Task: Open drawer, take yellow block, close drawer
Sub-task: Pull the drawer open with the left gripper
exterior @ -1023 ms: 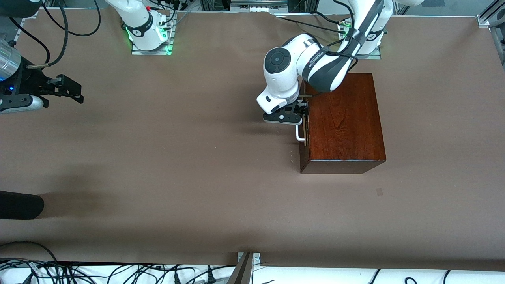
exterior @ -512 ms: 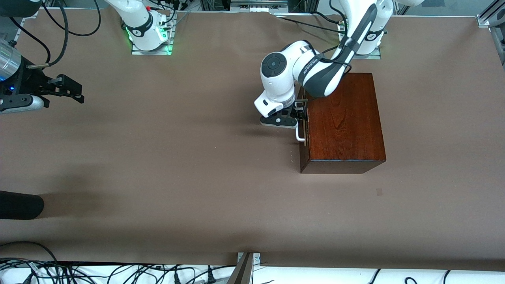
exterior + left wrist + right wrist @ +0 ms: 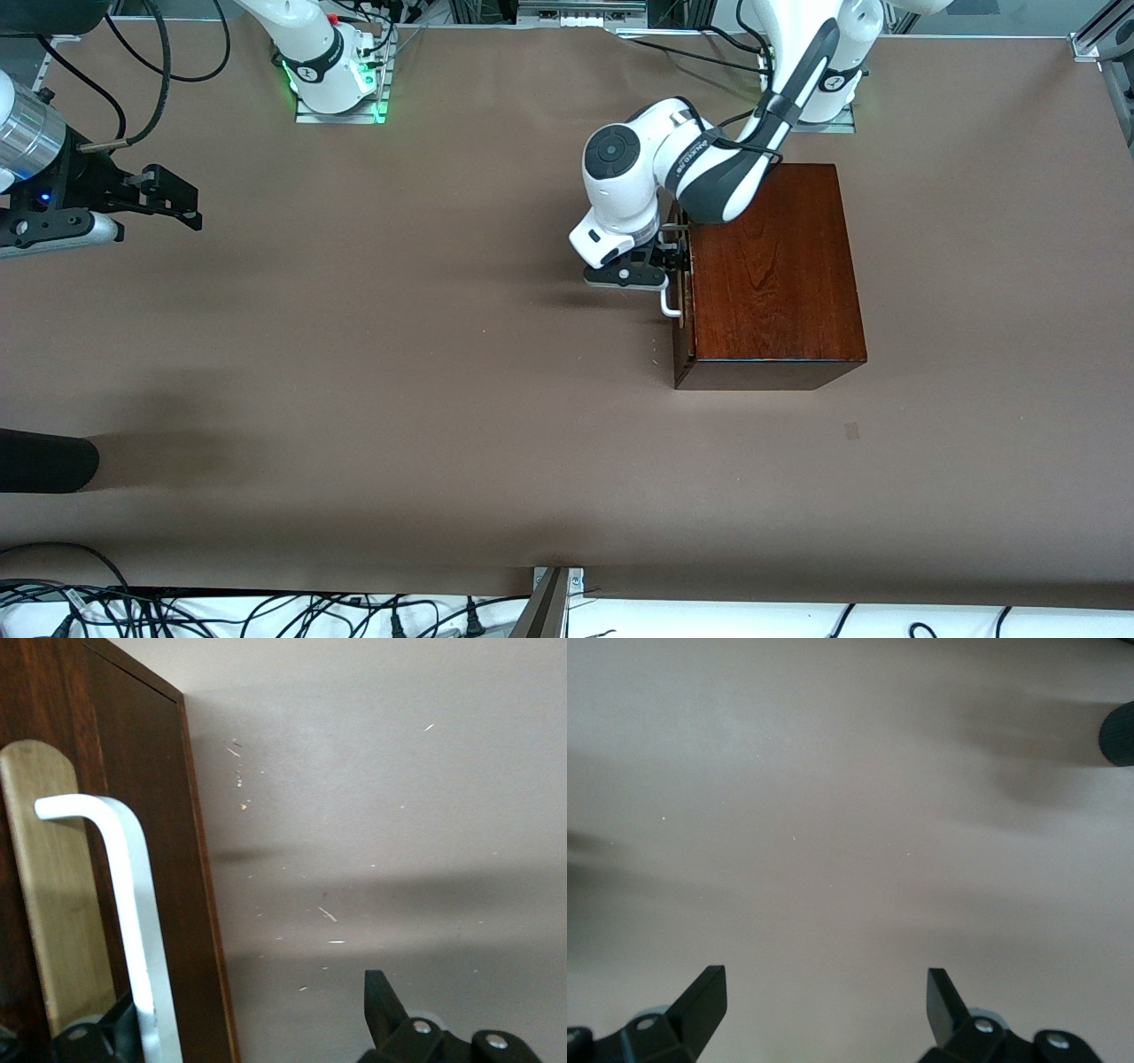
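We find the left gripper [image 3: 666,261] set against the front of the drawer [image 3: 680,292], which sits all but flush in the dark mahogany box [image 3: 769,275]. Its fingers stand wide apart in the left wrist view: one finger [image 3: 383,1005] is clear over the table [image 3: 399,372], the other is down beside the white handle [image 3: 133,930], so the bar lies between the jaws but is not yet clamped. The yellow block is not visible in any view; we judge it to be inside the drawer.

The right gripper [image 3: 173,199] waits, spread wide, over bare table at the right arm's end.

Risks noted:
- The handle sits close to one finger rather than centred. A closure from here could pinch it unevenly and slip off on the pull.
- A pull not in line with the drawer's travel may bind the tray or drag the whole box across the table, since nothing braces it.
- Pulling before the jaws are closed would bring the gripper away empty.
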Controlling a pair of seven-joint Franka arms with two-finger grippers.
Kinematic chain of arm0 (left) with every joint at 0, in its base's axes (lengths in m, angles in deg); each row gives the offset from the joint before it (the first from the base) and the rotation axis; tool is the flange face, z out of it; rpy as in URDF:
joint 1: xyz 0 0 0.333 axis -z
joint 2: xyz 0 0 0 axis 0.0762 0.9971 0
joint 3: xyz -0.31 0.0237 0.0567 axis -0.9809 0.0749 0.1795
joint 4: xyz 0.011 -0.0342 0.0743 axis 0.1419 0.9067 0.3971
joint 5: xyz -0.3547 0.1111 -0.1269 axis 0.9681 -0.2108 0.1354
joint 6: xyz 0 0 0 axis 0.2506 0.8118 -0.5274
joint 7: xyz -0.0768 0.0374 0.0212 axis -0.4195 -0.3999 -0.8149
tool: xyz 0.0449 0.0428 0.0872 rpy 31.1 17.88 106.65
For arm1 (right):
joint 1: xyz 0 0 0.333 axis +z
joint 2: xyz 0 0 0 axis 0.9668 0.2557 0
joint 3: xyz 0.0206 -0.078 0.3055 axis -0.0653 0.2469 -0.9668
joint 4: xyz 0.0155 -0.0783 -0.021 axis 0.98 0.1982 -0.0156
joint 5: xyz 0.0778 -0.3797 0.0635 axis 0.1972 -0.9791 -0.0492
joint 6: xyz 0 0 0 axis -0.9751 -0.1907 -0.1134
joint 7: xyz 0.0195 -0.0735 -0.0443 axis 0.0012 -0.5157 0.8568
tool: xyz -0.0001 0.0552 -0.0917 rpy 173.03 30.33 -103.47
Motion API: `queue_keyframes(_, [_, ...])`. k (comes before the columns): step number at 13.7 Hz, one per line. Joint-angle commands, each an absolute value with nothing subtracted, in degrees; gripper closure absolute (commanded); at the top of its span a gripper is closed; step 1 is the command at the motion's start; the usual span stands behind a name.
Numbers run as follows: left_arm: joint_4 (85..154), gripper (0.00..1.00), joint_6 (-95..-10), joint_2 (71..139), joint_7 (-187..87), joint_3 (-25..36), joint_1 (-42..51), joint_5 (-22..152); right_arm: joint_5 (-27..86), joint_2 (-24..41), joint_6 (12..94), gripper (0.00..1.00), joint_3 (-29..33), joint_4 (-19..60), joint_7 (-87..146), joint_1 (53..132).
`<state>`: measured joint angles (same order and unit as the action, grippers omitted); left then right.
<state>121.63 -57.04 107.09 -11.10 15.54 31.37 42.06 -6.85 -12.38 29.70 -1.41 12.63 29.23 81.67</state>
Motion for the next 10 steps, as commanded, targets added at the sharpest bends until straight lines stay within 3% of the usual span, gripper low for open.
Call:
queue_keyframes(1, [115.93, 0.00, -57.42, 110.68, -6.06, 15.55, 34.56, 40.50, -5.92, -12.69, 28.90, 0.00, -1.21, 12.04, 28.72, 81.78])
queue_keyframes(5, [107.85, 0.00, -57.42, 115.95, -1.49, 15.55, 37.37, 41.29, -5.92, -12.78, 28.90, 0.00, -1.21, 12.04, 28.72, 81.78])
queue_keyframes(10, [105.72, 0.00, -57.42, 117.19, 1.34, 15.55, 38.96, 41.38, -5.92, -12.78, 28.81, 0.00, -1.21, 12.04, 28.72, 81.78])
